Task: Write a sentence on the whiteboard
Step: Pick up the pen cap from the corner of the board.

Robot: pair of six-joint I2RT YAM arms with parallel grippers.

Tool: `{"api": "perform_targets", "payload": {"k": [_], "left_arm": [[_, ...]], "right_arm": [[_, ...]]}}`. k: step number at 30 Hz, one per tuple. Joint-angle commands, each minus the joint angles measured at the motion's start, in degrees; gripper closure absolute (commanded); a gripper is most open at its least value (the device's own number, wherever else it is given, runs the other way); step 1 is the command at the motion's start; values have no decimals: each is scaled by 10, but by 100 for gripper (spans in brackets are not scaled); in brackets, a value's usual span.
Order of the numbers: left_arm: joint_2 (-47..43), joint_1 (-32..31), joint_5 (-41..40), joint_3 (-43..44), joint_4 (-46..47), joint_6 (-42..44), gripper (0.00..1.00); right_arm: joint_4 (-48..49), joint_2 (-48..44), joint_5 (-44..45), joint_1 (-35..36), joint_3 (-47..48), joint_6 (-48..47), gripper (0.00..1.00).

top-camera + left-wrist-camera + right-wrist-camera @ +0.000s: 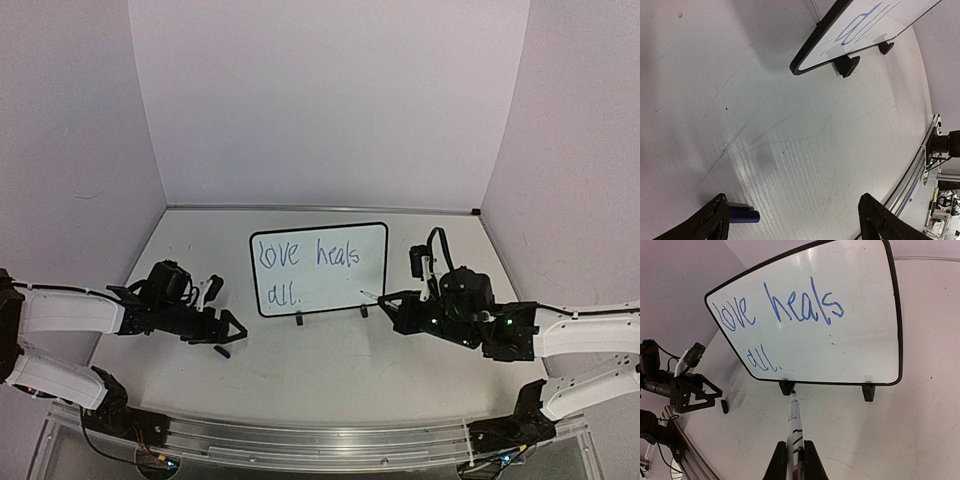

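Observation:
The whiteboard (340, 288) stands upright on two black feet at mid-table. The blue sentence (305, 256) reads "love heals all." in two lines. The board also shows in the right wrist view (860, 350), as does the sentence (782, 310). The left wrist view catches the board's lower corner (880, 22). My right gripper (392, 306) is shut on a white marker (795, 422), whose tip points at the board's foot, short of the board. My left gripper (232, 333) is open, low over the table. A small blue marker cap (745, 216) lies beside its left finger.
The cap also shows in the top view (222, 350) and the right wrist view (724, 406). An aluminium rail (300, 435) runs along the near table edge. Lilac walls close the back and both sides.

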Motion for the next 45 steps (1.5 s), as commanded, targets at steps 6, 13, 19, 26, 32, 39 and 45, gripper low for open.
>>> {"api": "perform_targets", "payload": {"k": [6,13,19,26,32,39,45], "left_arm": [[30,-2,-3,0,50,4,12],[59,-3,-12,8,29,-1,12],[53,-12,-25,7,-17,-5,12],[0,-34,-48,-15,-80,-32,17],[-16,-39,-41,-28,-85,-39,30],[32,-54,-73,5,-109,-26,51],[48,-70,-125,33,-163,-17,63]], "right_arm": [[20,4,-4,5,-8,4,100],[21,-4,-2,8,-15,7,100],[26,-11,-1,10,-21,7,100],[39,-10,0,10,-30,7,100],[44,3,-2,11,-27,2,100],[51,8,-9,10,-27,1,100],[54,-8,-3,10,-40,4,100]]}}
